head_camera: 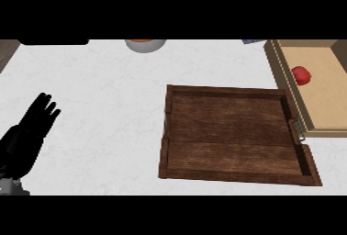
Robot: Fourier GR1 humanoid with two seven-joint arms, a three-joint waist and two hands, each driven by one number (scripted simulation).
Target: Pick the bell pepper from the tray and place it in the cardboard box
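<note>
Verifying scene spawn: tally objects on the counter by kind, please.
Tray: 1
Cardboard box: 1
Bell pepper, red, inside the box: 1
Grey bowl: 1
Black item, unclear, top edge: 1
Blue item, unclear, top edge: 1
Total: 6

Red bell pepper point(301, 75) inside cardboard box point(324, 106)

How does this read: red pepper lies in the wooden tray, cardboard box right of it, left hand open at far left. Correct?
One error. The head view shows the red pepper inside the cardboard box, not in the wooden tray. The rest holds: box right of the tray, left hand open at far left.
</note>
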